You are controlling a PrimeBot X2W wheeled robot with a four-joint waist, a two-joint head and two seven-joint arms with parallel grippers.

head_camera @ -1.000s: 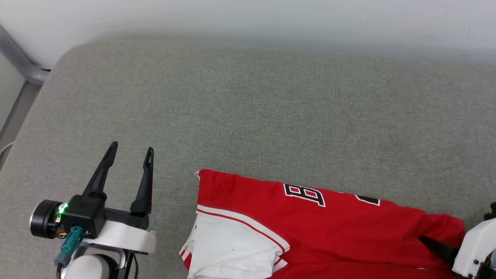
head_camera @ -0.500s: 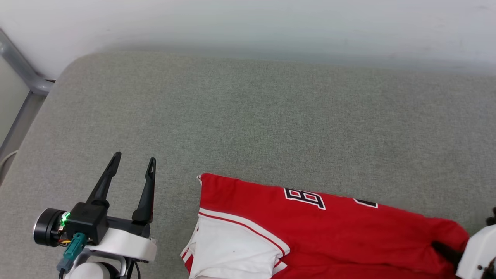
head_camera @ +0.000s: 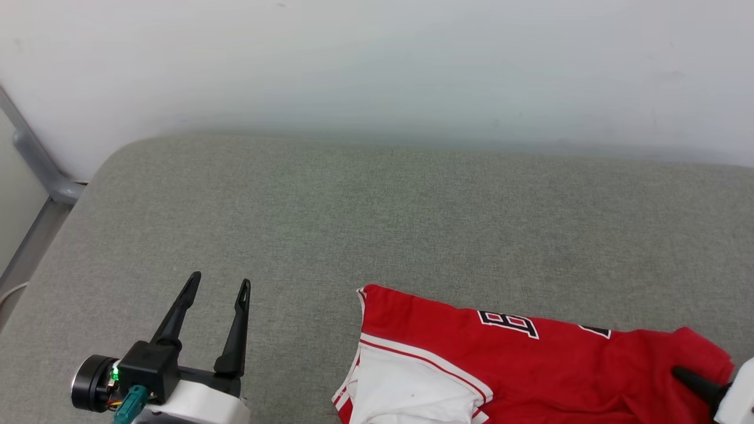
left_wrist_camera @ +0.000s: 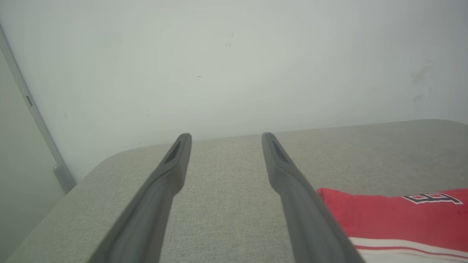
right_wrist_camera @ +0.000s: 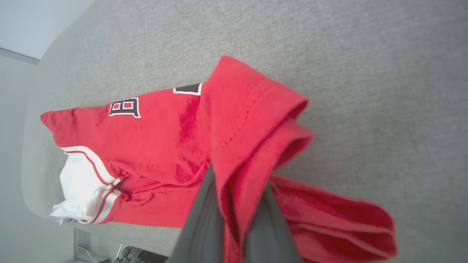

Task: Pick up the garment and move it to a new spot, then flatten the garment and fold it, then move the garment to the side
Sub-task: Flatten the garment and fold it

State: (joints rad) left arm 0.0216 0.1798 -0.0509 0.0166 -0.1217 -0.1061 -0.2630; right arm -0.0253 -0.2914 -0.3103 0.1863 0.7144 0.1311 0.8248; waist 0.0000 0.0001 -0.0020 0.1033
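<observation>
Red garment (head_camera: 565, 365) with white sleeve, folded on grey cushion, one corner lifted

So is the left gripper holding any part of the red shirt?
No, the left gripper stands open over the bare grey cushion, apart from the garment.

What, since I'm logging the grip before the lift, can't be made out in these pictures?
- Head view: red jersey T-shirt, near part cut off by the bottom edge.
- Head view: its lettering, unreadable past a B; a fold covers the rest.
- Right wrist view: right gripper, fingertips buried in the pinched red fold.
</observation>
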